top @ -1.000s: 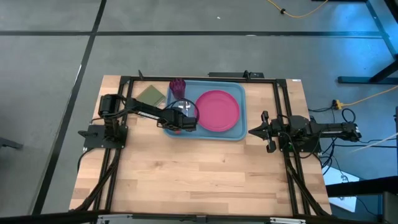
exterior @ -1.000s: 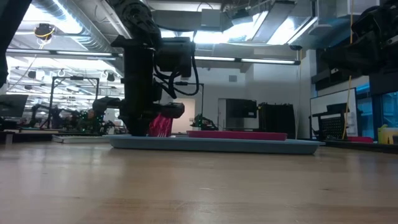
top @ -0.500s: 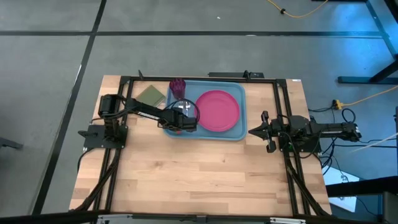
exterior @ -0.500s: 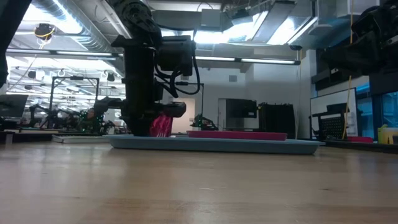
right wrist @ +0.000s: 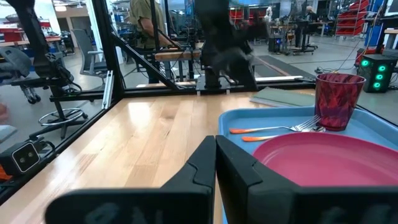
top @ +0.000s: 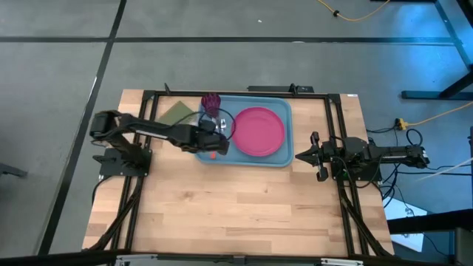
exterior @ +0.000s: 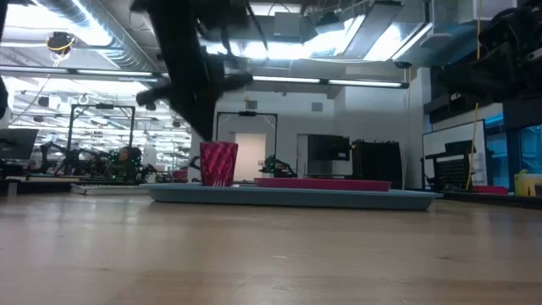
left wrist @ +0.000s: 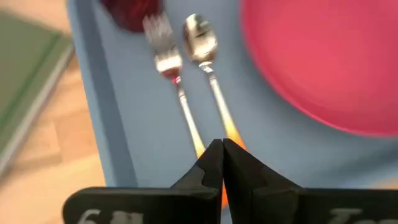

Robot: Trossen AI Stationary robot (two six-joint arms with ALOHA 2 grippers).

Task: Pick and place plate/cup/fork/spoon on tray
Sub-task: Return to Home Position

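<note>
Looking down on the bench (top: 236, 199), we see the tray (top: 284, 157) toward twelve o'clock, just left of centre. On it the plate (top: 259, 131) fills the three o'clock half. The cup (top: 211, 104) stands upright in the tray's corner at about ten o'clock from the plate, and from bench level the cup (exterior: 218, 163) shows at the tray's left end with the plate (exterior: 322, 181) lying flat to its right.

The fork (left wrist: 169, 62) and spoon (left wrist: 202, 43) lie side by side on the tray floor between cup and plate, close together; we cannot tell if they touch. Their metal ends point toward the cup (left wrist: 130, 12) and their orange handles run back toward our left gripper (left wrist: 222, 163). The fork lies on the side nearer the tray wall (left wrist: 93, 93), the spoon nearer the plate (left wrist: 323, 56).

Our left gripper (top: 214, 145) hangs over the tray's edge at eight o'clock from the plate, fingers pressed together with nothing between them, well above the handle ends. A green pad (top: 177, 112) lies on the bench just beside the tray at nine o'clock from the cup.

Our right gripper (top: 301, 156) waits at the bench's three o'clock side, beside the tray, fingers together and holding nothing.
</note>
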